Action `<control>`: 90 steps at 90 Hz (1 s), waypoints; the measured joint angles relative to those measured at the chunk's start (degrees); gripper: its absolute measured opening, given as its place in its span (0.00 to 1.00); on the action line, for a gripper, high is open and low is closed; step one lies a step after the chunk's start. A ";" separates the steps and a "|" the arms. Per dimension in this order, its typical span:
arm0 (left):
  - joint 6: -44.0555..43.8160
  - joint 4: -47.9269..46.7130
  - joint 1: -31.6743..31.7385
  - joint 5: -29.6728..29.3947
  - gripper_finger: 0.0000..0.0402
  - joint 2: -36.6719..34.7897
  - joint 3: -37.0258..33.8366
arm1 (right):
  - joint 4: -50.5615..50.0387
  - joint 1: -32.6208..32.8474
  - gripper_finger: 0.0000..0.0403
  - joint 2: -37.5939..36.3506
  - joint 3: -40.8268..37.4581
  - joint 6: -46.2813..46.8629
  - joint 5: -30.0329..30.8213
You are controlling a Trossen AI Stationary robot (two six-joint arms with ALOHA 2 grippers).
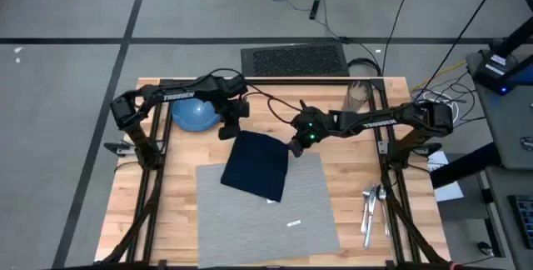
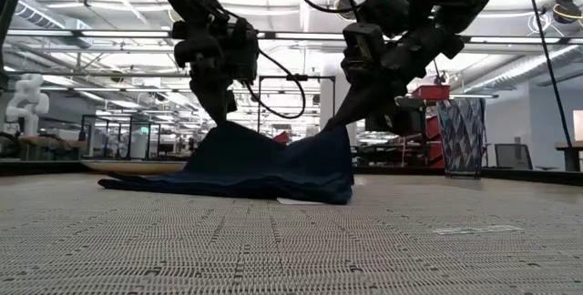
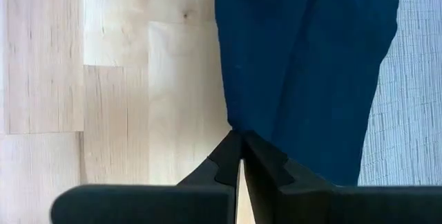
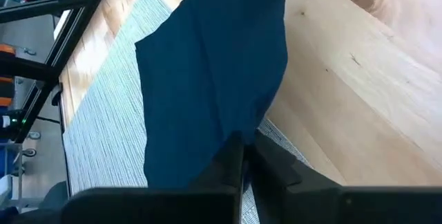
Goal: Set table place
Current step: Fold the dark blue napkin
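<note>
Left hand (image 1: 228, 128): fingers closed together on the far left corner of the dark navy napkin (image 1: 256, 164), as the left wrist view shows, with the pads meeting at the cloth edge. It sits over bare wood just beside the blue bowl (image 1: 193, 114).

Right hand (image 1: 295, 147): fingers likewise pinched shut on the napkin's far right corner; the right wrist view shows the cloth running out from between the closed tips. In the low view both corners are lifted off the surface, so the cloth rises into two peaks while its near edge lies flat.

The napkin is roughly rectangular, slightly skewed, long axis running from the far side toward the near side of the desk (image 1: 166, 195). Its near part overlaps the middle of the grey placemat's far edge; its far part lies over wood.

The placemat lies flat near the desk's centre and front, edges nearly square to the desk, small white tag (image 1: 293, 222) on its near half. Its near edge is within the high view's frame.

Cutlery (image 1: 371, 203) lies on the right side, well apart from the placemat; individual pieces can be told apart. A clear glass (image 1: 357, 97) stands at the far right, partly behind the right arm. The bowl is partly covered by the left arm.
</note>
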 joint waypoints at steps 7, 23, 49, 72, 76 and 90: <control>0.00 -0.96 0.00 0.04 0.00 -0.42 0.00 | -0.01 0.02 0.00 0.00 0.00 0.06 -0.34; 0.00 -2.74 0.00 0.90 0.00 -0.55 0.02 | -0.02 0.02 0.00 0.00 0.00 -0.08 -2.10; 0.10 -5.17 -0.10 4.59 0.00 -0.55 0.02 | 0.10 0.39 0.00 0.02 0.00 -0.65 -3.54; 0.39 -6.42 -1.31 5.68 0.00 -0.71 0.02 | 2.47 2.71 0.00 0.02 0.00 -0.26 -3.24; 0.44 -6.81 -1.45 5.91 0.00 -1.08 0.02 | 2.51 3.33 0.00 0.02 0.00 0.10 -2.78; 0.46 -7.26 -1.79 6.03 0.00 -2.90 0.02 | 2.84 5.15 0.00 0.02 0.00 0.36 -2.49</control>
